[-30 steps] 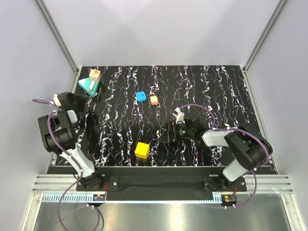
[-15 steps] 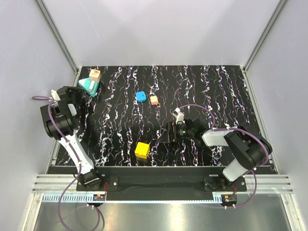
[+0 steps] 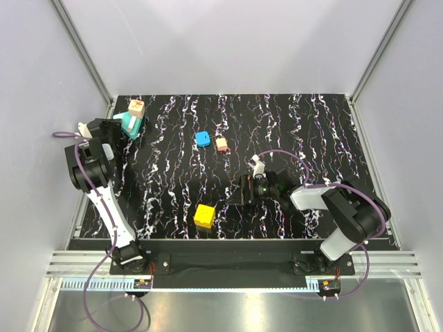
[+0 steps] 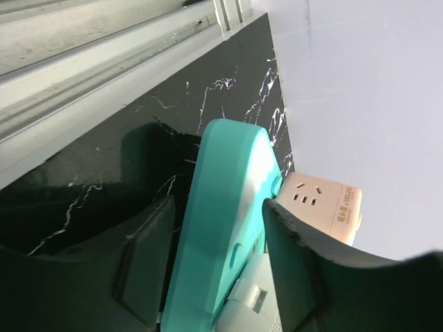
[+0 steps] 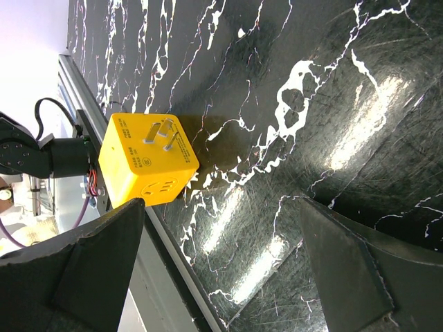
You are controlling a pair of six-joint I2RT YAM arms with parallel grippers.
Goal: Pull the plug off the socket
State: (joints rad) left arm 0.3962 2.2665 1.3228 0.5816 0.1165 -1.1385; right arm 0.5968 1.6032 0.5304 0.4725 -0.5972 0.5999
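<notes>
The teal socket [image 3: 129, 123] lies at the far left corner of the black mat, with the tan plug [image 3: 136, 107] seated on its far end. My left gripper [image 3: 119, 128] is at the socket's near side. In the left wrist view the socket [image 4: 225, 228] stands between both fingers, which close in on its flat faces, and the plug [image 4: 322, 204] sticks out beyond the right finger; my left gripper [image 4: 218, 214] is still closing on the socket. My right gripper [image 3: 242, 190] rests open and empty on the mat at centre right, and shows the same in its own view [image 5: 221, 203].
A yellow cube [image 3: 204, 216] with metal prongs lies near the front edge, just left of the right gripper, and shows in the right wrist view [image 5: 147, 160]. A small blue block [image 3: 203, 139] and a salmon block [image 3: 221, 144] lie mid-mat. The metal rail and wall run beside the socket.
My left arm has swung away from me toward the far left corner, and its gripper has reached the socket. The right arm has not moved.
</notes>
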